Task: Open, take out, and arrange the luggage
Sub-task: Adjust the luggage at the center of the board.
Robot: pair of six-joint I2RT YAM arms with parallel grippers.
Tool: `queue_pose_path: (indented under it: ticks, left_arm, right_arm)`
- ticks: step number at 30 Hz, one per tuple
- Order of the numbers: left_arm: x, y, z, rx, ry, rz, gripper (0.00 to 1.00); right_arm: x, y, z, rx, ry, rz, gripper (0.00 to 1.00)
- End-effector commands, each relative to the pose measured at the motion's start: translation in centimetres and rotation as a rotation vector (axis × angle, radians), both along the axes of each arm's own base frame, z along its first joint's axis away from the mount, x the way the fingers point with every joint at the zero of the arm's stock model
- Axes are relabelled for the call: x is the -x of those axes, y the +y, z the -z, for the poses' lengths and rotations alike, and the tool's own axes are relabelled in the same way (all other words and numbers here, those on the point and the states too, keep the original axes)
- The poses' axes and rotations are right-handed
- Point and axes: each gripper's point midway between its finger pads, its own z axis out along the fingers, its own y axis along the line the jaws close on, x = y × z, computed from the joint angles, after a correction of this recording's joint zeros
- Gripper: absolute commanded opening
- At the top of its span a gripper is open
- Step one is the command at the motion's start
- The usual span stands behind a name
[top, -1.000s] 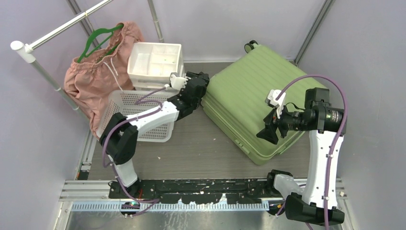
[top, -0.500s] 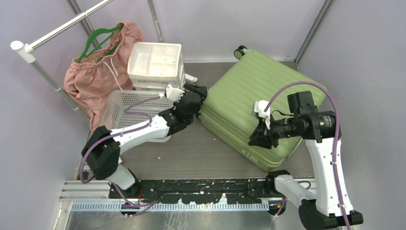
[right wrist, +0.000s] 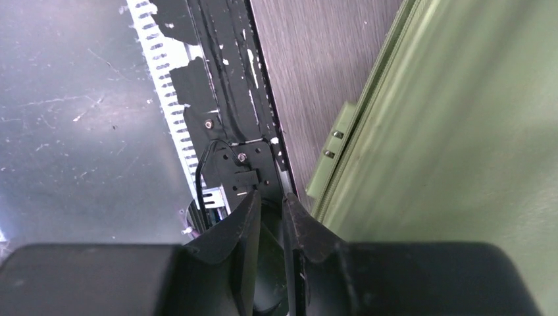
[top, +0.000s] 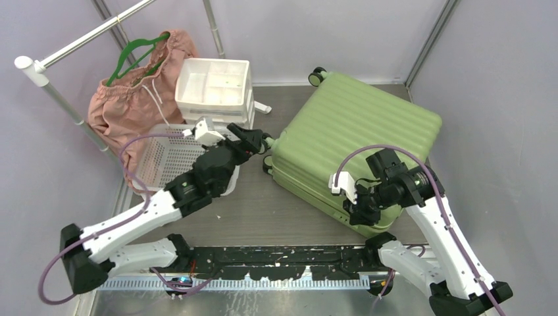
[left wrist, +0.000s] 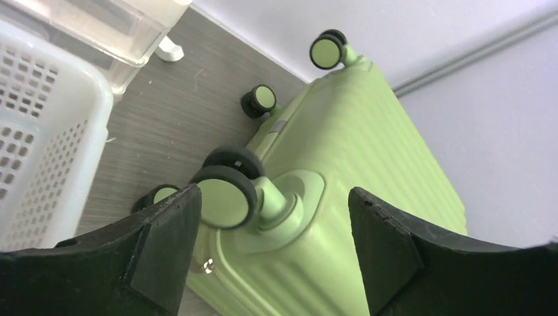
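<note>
Three lilac-grey walls box in a grey wood-grain table, where a light-green ribbed case lies shut and flat on one broad side, right of centre. Its long axis runs skew across the table, with the wheel end turned left toward a white perforated basket and the other end toward the right wall. Its near corner sits close to the black base rail. At far left a pink garment hangs on a green hanger from a white rod. A white drawer unit stands just behind the basket. The left arm stretches low past the basket's near corner to the case's wheel end. There the left gripper has its fingers spread wide and holds nothing. In the wrist view they frame one corner wheel, with the left finger's edge right beside it, though contact cannot be told. The right arm bends over the near end, with the right gripper just beside the case's seam edge and above the base rail. Its fingers are drawn almost together, leaving only a thin slit with nothing seen in it. Four small dark-and-green wheels show at the case's left end.
</note>
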Motion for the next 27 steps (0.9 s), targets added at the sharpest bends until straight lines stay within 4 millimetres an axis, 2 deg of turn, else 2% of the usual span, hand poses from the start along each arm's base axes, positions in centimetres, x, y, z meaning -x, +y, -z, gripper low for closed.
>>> queue_pose_path:
  ticks: [1, 5, 10, 13, 18, 23, 25, 27]
  left_arm:
    - [2.7, 0.8, 1.2, -0.149, -0.047, 0.151, 0.82]
    - [5.8, -1.1, 2.6, -0.145, -0.069, 0.380, 0.77]
    - [8.7, -4.4, 6.6, -0.160, 0.033, 0.607, 0.68]
    - [9.8, -6.4, 8.3, -0.212, 0.060, 0.687, 0.64]
    - [10.4, -9.7, 9.3, -0.227, 0.019, 0.763, 0.59]
    - [10.0, -11.2, 11.3, -0.283, -0.049, 0.792, 0.57]
    - [9.8, -10.9, 12.7, -0.338, -0.097, 0.793, 0.58]
    - [9.6, -10.7, 13.7, -0.389, -0.179, 0.802, 0.59]
  right_arm:
    - [-3.1, -2.5, 0.9, 0.139, -0.151, 0.144, 0.26]
    - [-5.0, -3.8, 0.8, 0.193, -0.228, 0.271, 0.27]
    - [-7.6, -5.0, 0.1, 0.237, -0.272, 0.384, 0.29]
    - [-9.8, -6.2, -0.3, 0.244, -0.268, 0.446, 0.30]
    - [-14.3, -9.5, -1.7, 0.217, -0.234, 0.564, 0.32]
    - [-18.1, -10.6, -2.6, 0.196, -0.243, 0.595, 0.34]
    - [-18.1, -10.2, -2.8, 0.167, -0.203, 0.577, 0.35]
    - [-16.4, -8.4, -3.0, 0.096, -0.131, 0.497, 0.37]
